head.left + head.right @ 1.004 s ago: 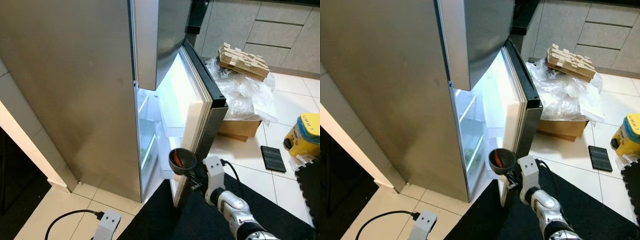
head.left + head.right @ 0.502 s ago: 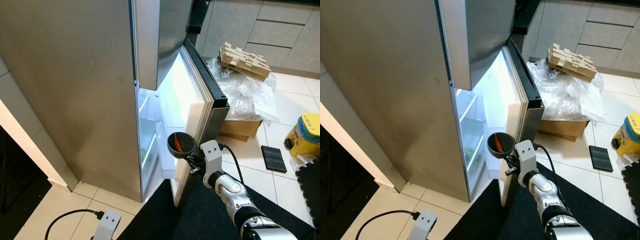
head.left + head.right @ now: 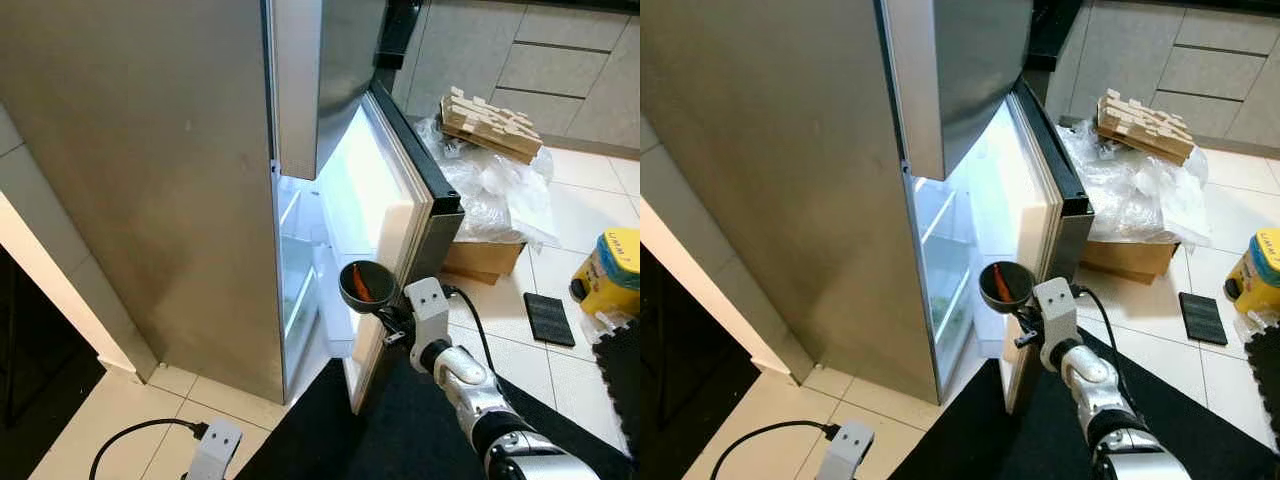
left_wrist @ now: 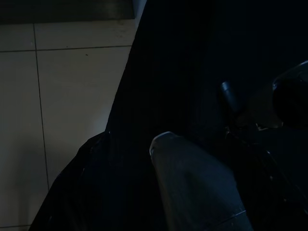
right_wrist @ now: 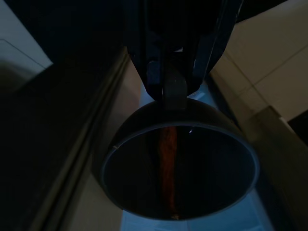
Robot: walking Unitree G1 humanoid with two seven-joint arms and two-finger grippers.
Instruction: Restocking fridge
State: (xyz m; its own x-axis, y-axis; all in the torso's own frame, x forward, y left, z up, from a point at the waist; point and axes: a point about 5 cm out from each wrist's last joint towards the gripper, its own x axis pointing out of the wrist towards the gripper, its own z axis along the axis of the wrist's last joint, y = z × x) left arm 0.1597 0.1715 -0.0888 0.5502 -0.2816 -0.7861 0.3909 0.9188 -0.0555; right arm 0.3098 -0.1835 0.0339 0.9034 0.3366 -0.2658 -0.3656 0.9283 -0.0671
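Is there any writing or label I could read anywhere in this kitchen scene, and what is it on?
Yellow container on the floor at the right: dark lettering on its yellow top, too small and blurred to read for sure.
Fridge, cardboard box, dark bowl held by the right gripper: no readable text.

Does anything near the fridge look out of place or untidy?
Yes. Beside the open fridge door, a cardboard box sits on the floor, with crumpled plastic wrap and packing pieces piled on top.
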